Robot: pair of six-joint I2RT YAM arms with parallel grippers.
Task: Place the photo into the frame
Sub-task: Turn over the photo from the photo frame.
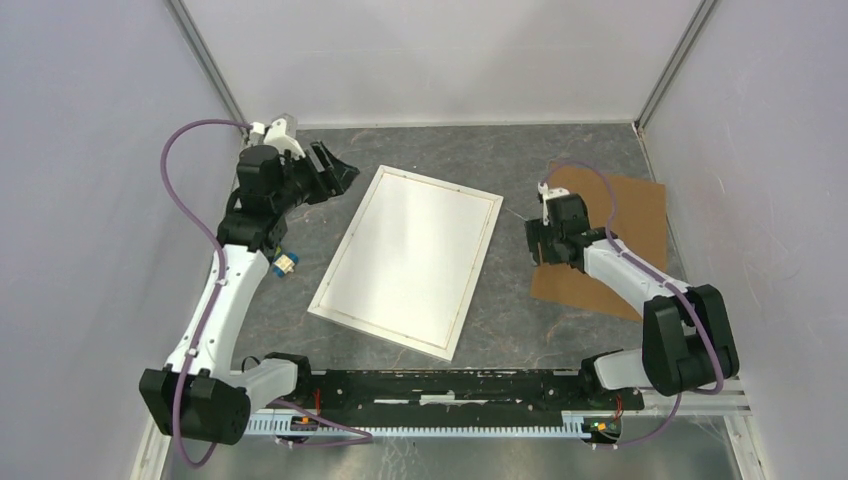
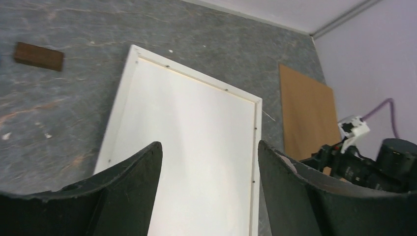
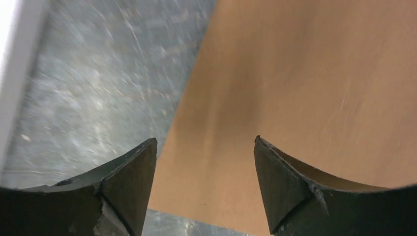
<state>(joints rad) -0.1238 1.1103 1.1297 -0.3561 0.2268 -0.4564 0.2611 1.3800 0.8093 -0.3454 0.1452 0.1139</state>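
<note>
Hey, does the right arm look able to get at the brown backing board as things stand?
Probably yes. The right gripper hangs open right over the backing board, at its left edge. Nothing shows between them, and the frame lies apart to the left.

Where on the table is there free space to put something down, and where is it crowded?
Free: the far table strip behind the frame, and the gap between frame and board near the front. Crowded: the right gripper hangs over the board's left edge, and the left gripper hangs by the frame's far left corner.
</note>
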